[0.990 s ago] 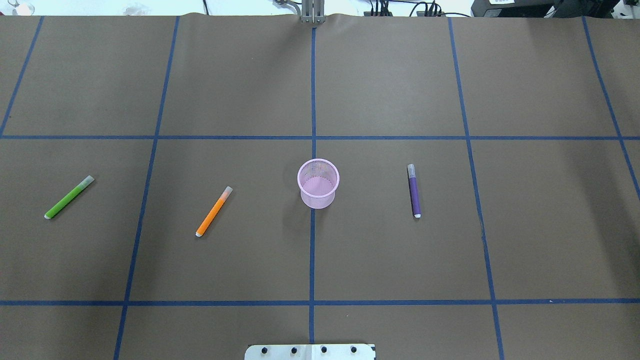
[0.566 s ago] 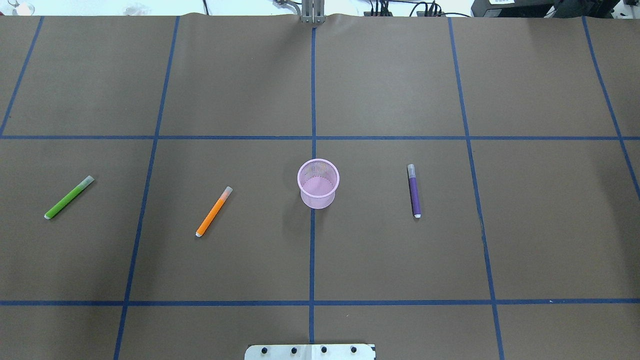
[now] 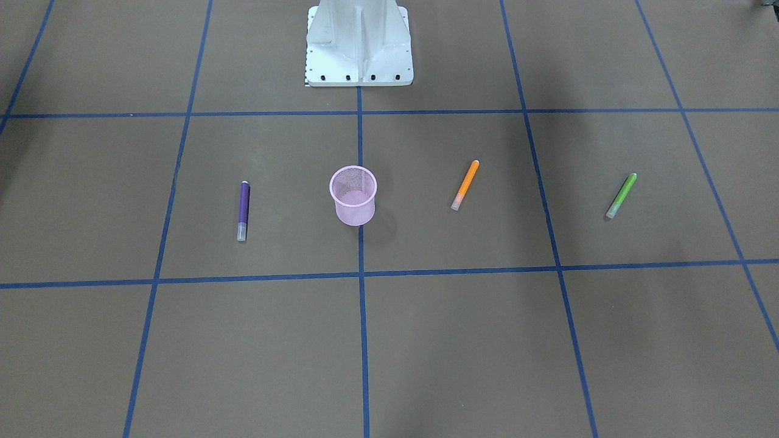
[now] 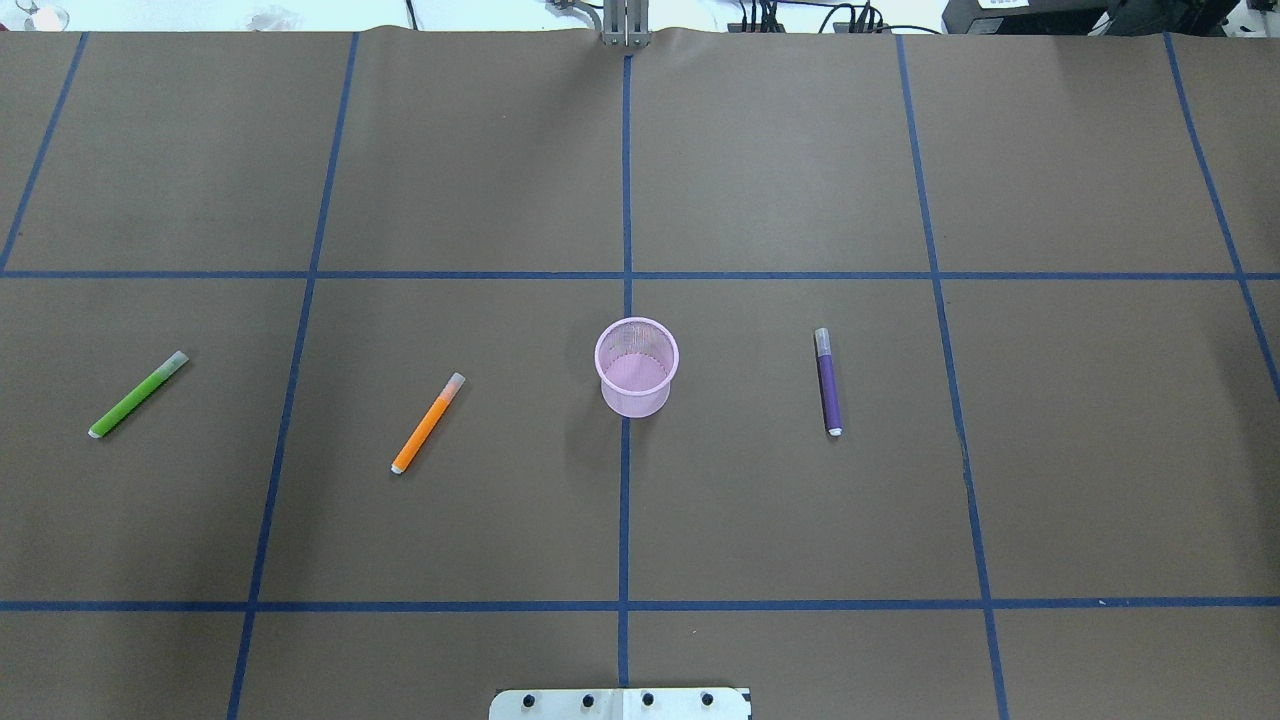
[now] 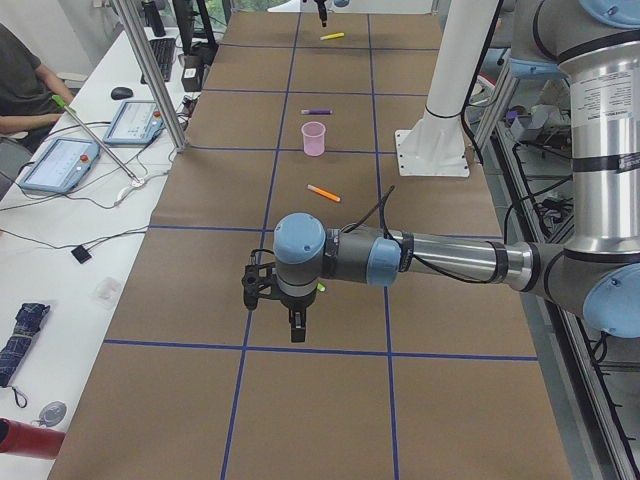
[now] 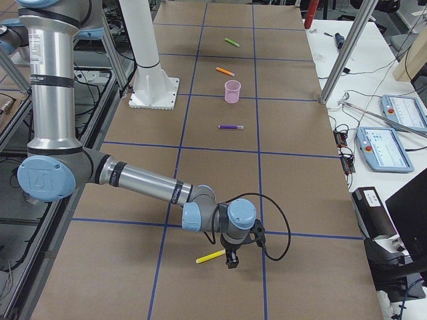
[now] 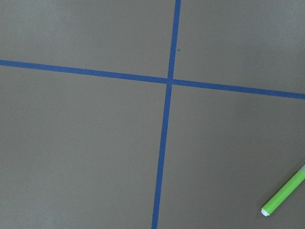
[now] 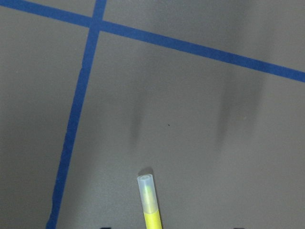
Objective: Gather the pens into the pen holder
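Pen holder (image 4: 637, 366): upright, centre, seemingly empty. Purple pen (image 4: 827, 382) at its 3 o'clock; orange pen (image 4: 428, 423), green pen (image 4: 137, 394) at 9. Right gripper (image 6: 231, 261) beside yellow pen (image 6: 211, 256), left gripper (image 5: 297, 330) near green; the right is open, the left's finger spread cannot be told. Risk: off-centre pinch rolls pen away.

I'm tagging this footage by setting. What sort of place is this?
Most likely a robotics lab or test cell: a brown-covered table marked with a blue tape grid, a silver-and-blue robot arm over it, and control tablets on a white side bench.
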Robot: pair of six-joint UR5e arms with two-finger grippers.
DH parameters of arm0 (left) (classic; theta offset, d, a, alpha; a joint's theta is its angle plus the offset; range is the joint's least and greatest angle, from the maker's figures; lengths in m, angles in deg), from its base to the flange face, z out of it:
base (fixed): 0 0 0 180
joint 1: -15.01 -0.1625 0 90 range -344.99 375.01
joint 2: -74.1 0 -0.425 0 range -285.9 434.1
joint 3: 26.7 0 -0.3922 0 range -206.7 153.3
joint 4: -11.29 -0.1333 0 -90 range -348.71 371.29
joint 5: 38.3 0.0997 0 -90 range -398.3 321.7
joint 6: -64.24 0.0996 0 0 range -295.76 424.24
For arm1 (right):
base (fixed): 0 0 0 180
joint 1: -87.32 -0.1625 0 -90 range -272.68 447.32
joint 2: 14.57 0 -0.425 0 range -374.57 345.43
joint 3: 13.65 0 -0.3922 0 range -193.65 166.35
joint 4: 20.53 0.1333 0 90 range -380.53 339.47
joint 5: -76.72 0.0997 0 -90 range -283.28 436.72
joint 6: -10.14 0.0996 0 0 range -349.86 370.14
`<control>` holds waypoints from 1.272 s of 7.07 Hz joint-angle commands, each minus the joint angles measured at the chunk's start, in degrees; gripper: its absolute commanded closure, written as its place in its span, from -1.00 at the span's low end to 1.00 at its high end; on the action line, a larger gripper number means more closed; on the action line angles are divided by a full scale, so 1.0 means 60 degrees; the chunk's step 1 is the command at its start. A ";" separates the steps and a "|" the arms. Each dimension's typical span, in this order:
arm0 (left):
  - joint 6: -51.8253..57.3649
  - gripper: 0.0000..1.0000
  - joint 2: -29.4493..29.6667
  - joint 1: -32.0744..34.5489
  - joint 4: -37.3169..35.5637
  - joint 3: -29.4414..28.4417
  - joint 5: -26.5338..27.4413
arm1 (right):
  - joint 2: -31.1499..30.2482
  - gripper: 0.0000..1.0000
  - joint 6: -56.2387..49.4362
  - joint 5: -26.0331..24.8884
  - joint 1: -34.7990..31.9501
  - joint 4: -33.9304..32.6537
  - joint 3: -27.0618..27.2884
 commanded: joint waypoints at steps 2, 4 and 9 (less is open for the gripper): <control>-0.0018 -1.00 -0.0014 0.0000 0.0186 0.0019 -0.0002 | 0.0708 -0.66 -0.0277 0.0070 0.0356 -0.1779 -0.0304; -0.0004 -1.00 -0.0015 0.0000 0.0187 -0.0024 -0.0002 | 0.0649 -0.66 -0.1049 -0.0075 0.0356 -0.1795 -0.0493; 0.0011 -1.00 -0.0088 0.0000 0.0202 -0.0010 -0.0002 | 0.0649 -0.67 -0.1422 0.0070 0.0414 -0.1766 -0.1066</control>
